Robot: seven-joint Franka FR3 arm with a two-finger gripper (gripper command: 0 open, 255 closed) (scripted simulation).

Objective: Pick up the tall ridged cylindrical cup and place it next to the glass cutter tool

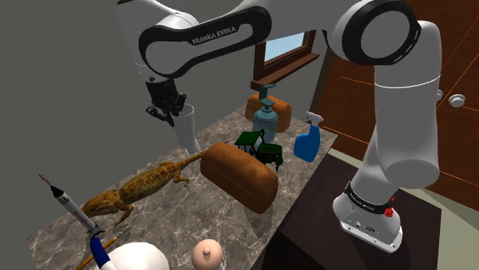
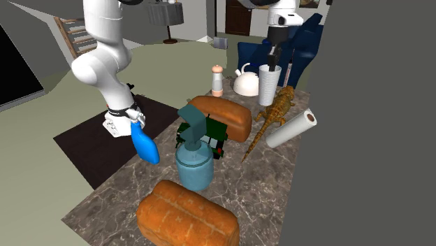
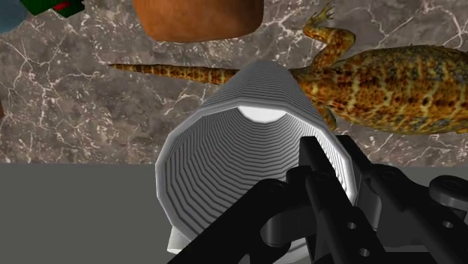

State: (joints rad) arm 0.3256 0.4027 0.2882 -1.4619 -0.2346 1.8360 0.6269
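The cup stood upright at the far edge of the table, close to the grey wall; its long axis ran vertical, mouth up, and its ridged sides narrowed a little toward the base; whether the base touched the table could not be told. The gripper was clenched on the cup's rim, one finger inside the mouth and one outside, as the wrist view showed; the cup hung straight below the fingers, its body toward the shoulder view's right of them. In the wrist view the cup opened toward the camera, its far end over the tail of the lizard. The lizard lay along the table between cup and cutter, tail near the cup's base, head just beside the cutter; the cutter lay at the table's near end, well apart from the cup. A loaf sat near the cup on the shoulder view's right; past it stood a green tractor, a dispenser, a blue sprayer and a second loaf. In the second exterior view a teapot and a shaker stood near the cup; a paper roll lay beside the lizard.
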